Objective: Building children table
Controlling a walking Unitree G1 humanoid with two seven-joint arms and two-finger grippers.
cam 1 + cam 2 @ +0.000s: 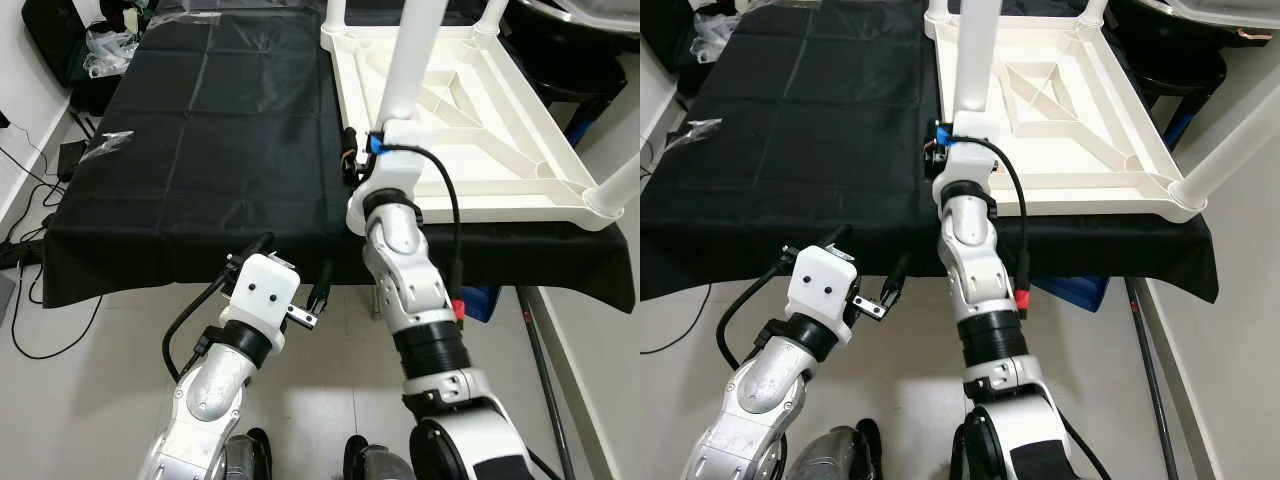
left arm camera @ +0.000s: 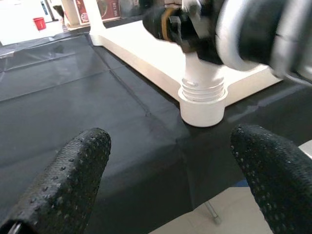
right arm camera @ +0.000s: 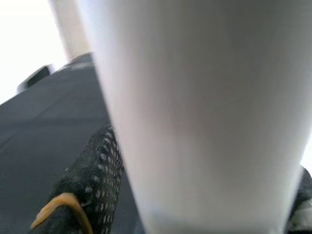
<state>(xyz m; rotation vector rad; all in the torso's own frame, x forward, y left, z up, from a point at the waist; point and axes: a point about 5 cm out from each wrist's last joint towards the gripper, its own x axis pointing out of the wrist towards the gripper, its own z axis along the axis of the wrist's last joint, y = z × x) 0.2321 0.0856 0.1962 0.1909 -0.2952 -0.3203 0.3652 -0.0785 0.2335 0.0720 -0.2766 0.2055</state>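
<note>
Tabletop (image 1: 520, 150) lies upside down on black cloth (image 1: 200, 140). Right gripper (image 1: 362, 160) is open around leg (image 1: 410, 60) at the near corner; left gripper (image 1: 295, 270) hovers, fingers apart.

It looks like a workroom: a table under a black cloth (image 1: 200, 150), loose wires (image 1: 25, 250) on the tiled floor (image 1: 90, 400).

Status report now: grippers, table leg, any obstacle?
Right gripper open around leg, seated in tabletop corner. Left gripper open, idle below cloth edge. No obstacle seen.
</note>
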